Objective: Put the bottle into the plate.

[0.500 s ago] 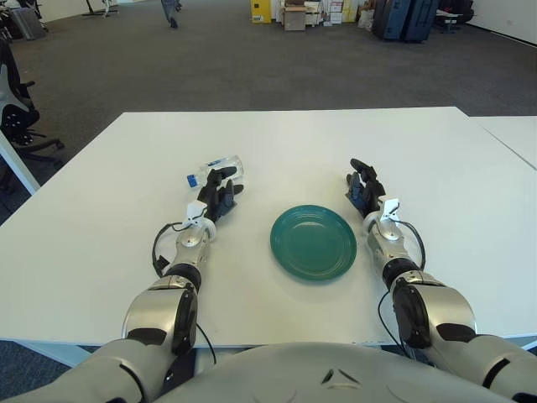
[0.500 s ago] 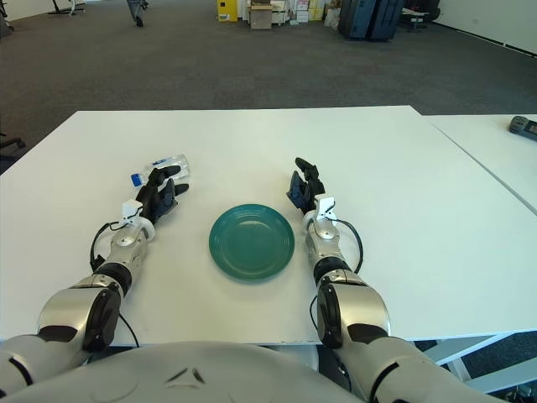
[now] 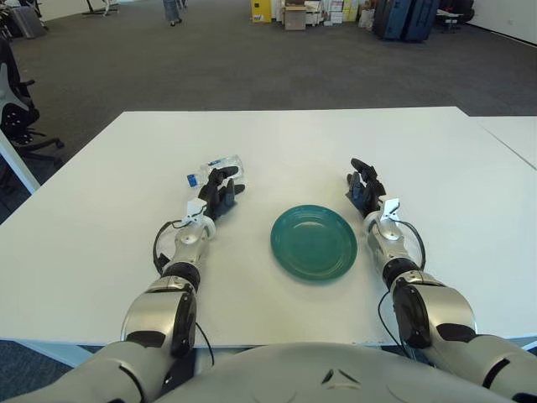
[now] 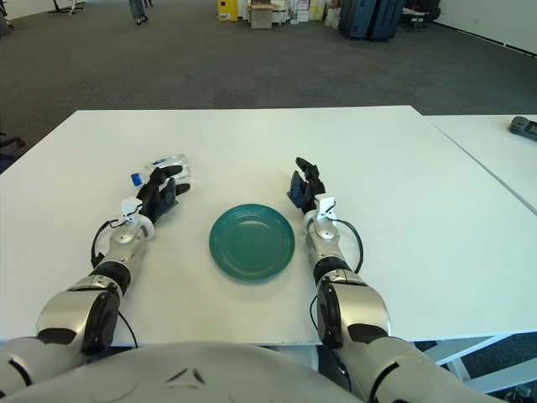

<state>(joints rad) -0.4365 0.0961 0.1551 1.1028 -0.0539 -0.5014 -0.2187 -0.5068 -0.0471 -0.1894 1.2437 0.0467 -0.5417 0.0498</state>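
Left eye view looks down on a smooth white table [image 3: 277, 143] with both metal-grey forearms stretched forward across it. A small clear plastic bottle [image 3: 216, 168] with a blue cap lies on its side, cap pointing left, just beyond the tips of the left hand [image 3: 217, 196]; the uppermost dark fingers [image 3: 225, 175] overlap the bottle's near side, though whether they touch it cannot be told. Those fingers are loosely spread and not wrapped around anything. To the right of that hand, well clear of its fingertips, sits a round, glossy dark-green plate [image 3: 314, 242] with a shallow raised rim, its dish bare. On the plate's far right side shows the right hand [image 3: 363, 186], its black jointed fingers relaxed and slightly curled, holding nothing. Grey carpet stretches behind the table's far edge
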